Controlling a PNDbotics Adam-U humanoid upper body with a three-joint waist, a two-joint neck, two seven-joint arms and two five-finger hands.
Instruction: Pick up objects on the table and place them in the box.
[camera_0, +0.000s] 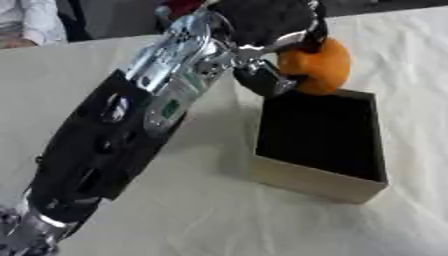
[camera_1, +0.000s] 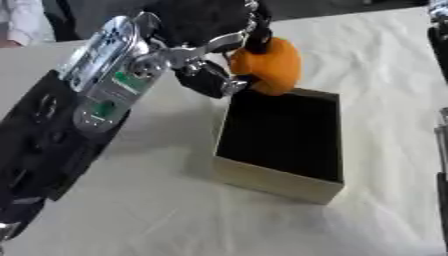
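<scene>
Above box (camera_0: 321, 175), fingers (camera_0: 262, 80) round orange (camera_0: 319, 65)

Obj in left hand (camera_0: 271, 30): orange (camera_0: 319, 65), plain, no pattern. Hand black w/ silver parts. Left arm (camera_0: 114, 135) black + silver, small green patch. Box (camera_0: 319, 182): tan outside, black inside. Tablecloth (camera_0: 201, 210) off-white, plain.

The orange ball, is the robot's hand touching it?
Touching. In the left eye view the left hand has its fingers curled round the orange ball, held above the box.
</scene>
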